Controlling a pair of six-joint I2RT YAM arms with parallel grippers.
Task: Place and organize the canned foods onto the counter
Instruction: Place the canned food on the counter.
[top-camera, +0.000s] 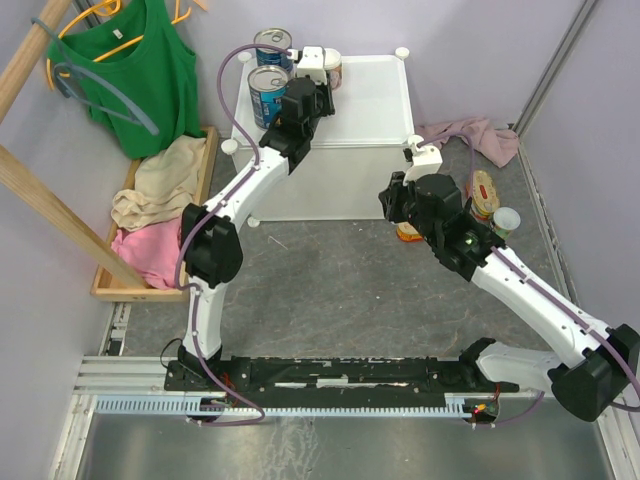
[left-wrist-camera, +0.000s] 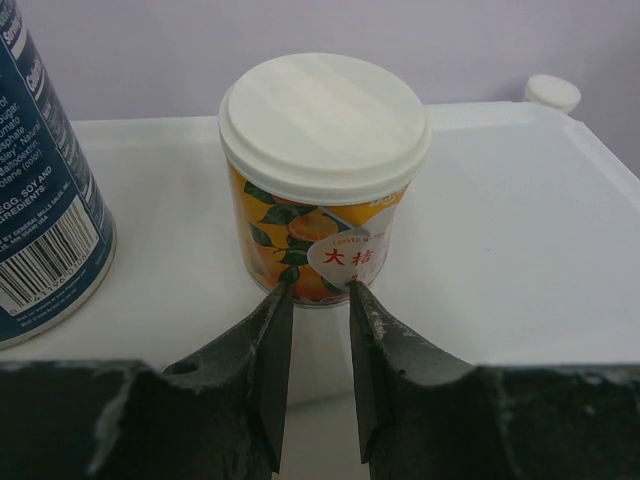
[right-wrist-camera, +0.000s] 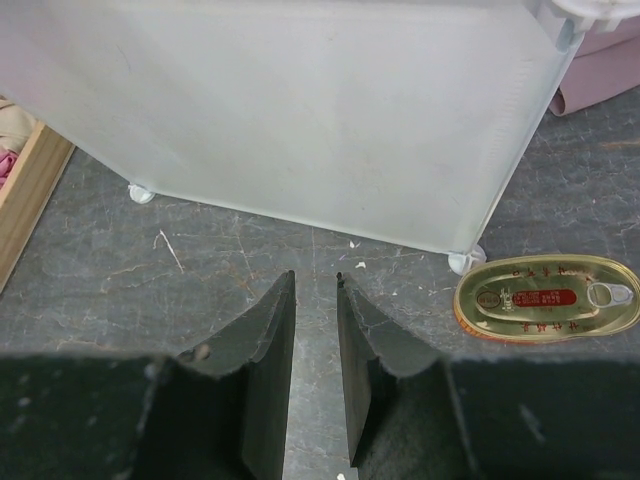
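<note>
**Left wrist view: small can upright on the surface, more cans down on the floor**

Shows the small white-topped can (left-wrist-camera: 325, 130) standing upright on the surface (left-wrist-camera: 500, 230), directly ahead of the left end effector (left-wrist-camera: 320, 290). Shows fingers almost together with nothing between them, tips right at the can's foot. Reads as a can already set down, not a held one; cannot tell whether the tips touch the label.

Puts a tall blue-label can (left-wrist-camera: 40, 200) to the left of that end effector, on the same top and apart from the small one. Suggests a row along the far side, probably to leave the bare area to the right for the rest.

Finds the right end effector (right-wrist-camera: 316, 280) high over the floor (right-wrist-camera: 200, 290), fingers close with a slim gap, gripping nothing, aimed at the cabinet wall (right-wrist-camera: 300, 110). Places an oval gold tin (right-wrist-camera: 545, 298) flat on the floor ahead and to the right of it, beside the cabinet foot. Looks like the likely next pick, though off the line of the fingers.

Cuts the tall can off at the frame edge in the left wrist view. Hides most of the small can behind the left arm in the top external view. Leaves a second tall can (top-camera: 272, 45) visible there, beyond the left end effector. Half hides a second oval tin (top-camera: 485, 192) and a second white-topped can (top-camera: 506, 222) past the right forearm.
</note>
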